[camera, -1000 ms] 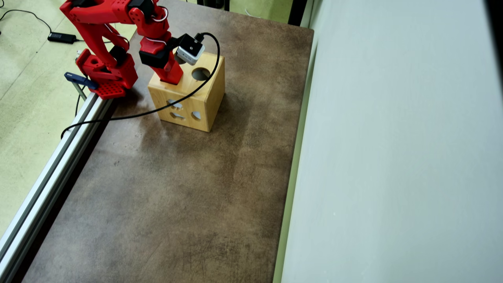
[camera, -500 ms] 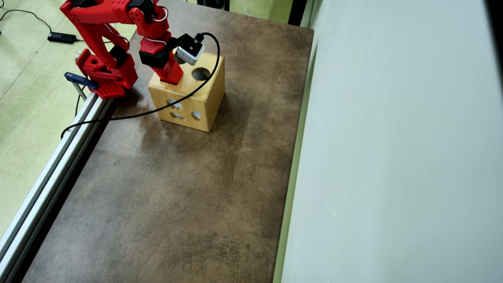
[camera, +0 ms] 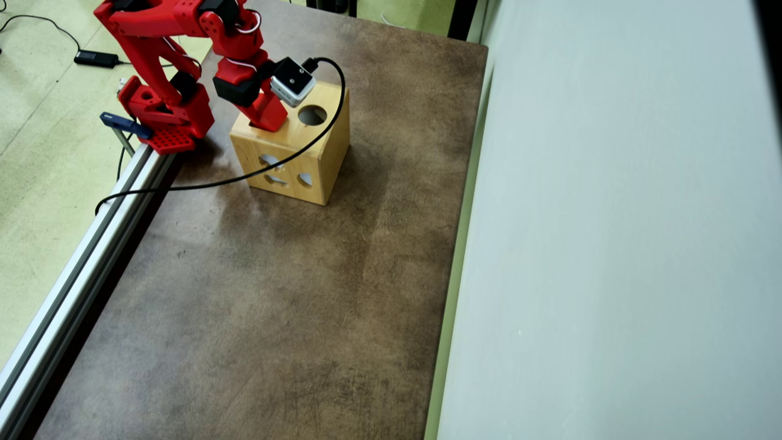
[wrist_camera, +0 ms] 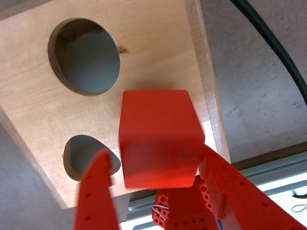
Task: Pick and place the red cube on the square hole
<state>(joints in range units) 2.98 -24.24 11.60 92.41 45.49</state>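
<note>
On top of the box (camera: 292, 150), near the worktop's (camera: 275, 305) far left corner in the overhead view, I have the jaws (camera: 267, 120) pointed down at the box's top face. In the wrist view the jaws (wrist_camera: 158, 179) are spread on either side of the cube (wrist_camera: 159, 139): one finger (wrist_camera: 98, 196) stands to the cube's lower left, and the other (wrist_camera: 240, 191) sits against its lower right corner. I cannot tell from this whether the cube is held or simply resting there. The cube fills the middle of the wrist view, in front of the box's top face, near that face's right-hand edge as the view shows it. It hides the wood behind it, so I see no square hole in either view.

Two other cutouts are plain in the wrist view: a round hole (wrist_camera: 85, 56) at the upper left and a rounded hole (wrist_camera: 88, 155) lower down, partly behind the left finger. The overhead view shows the round hole (camera: 312, 115) to the right of the jaws, and smaller shaped cutouts on the box's side face.

The wrist camera (camera: 292, 81) rides above the box's far edge, and its black cable (camera: 244, 176) loops over the box and runs off the worktop's left edge, across the metal rail (camera: 79, 269). The arm's base (camera: 165, 116) is fixed at that rail's far end.
</note>
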